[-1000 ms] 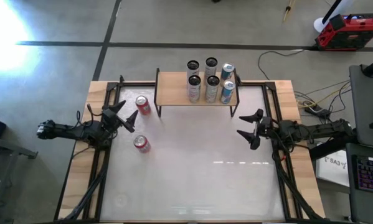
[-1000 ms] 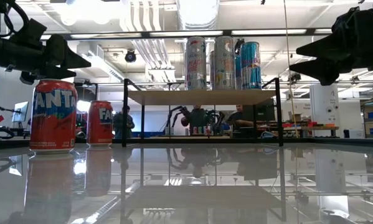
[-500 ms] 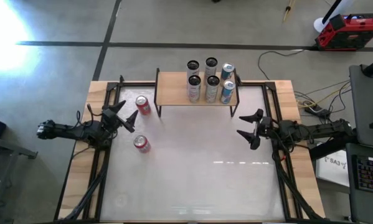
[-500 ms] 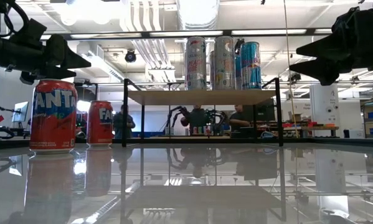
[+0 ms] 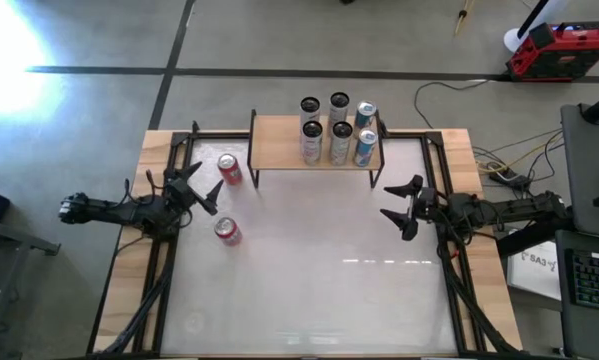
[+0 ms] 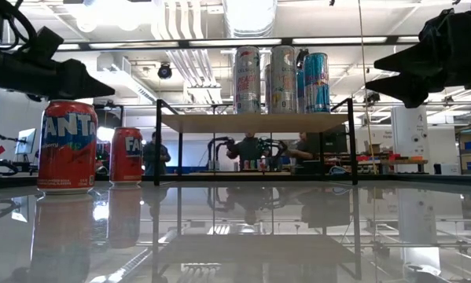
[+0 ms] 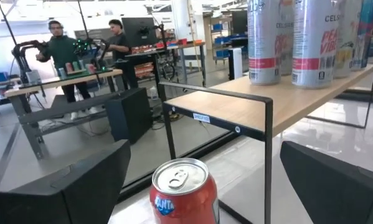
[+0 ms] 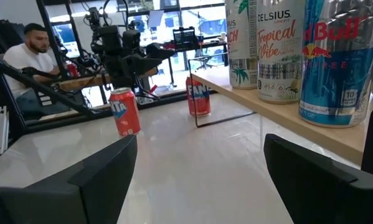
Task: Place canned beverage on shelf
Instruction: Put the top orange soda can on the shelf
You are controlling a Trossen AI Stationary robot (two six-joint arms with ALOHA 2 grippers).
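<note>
We see two red Fanta cans standing upright on the white bench, both left of the shelf. One red can (image 5: 229, 168) stands just beside the shelf's left legs; the other red can (image 5: 227, 231) stands nearer the bench's front, well apart from the first. Neither is held.

The shelf (image 5: 279, 146) sits at the back middle of the bench, a light tan wooden top on thin black legs. We count six tall cans upright on its right half, in two rows of three: four silver-and-white cans (image 5: 312, 141) and two blue cans (image 5: 364, 146), the blue pair at the right end. The left half of the top is bare wood.

The left gripper (image 5: 201, 185) hovers over the left side of the bench, between the two red cans and slightly to their left, its fingers spread wide apart and clamped on nothing. In its wrist view a red can's top shows between the fingers, with the shelf edge behind.

The right gripper (image 5: 402, 208) hangs over the right side of the bench, in front of the shelf's right end, fingers apart and empty.

Beyond the bench, three people (image 6: 251, 149) show at other work stations.
</note>
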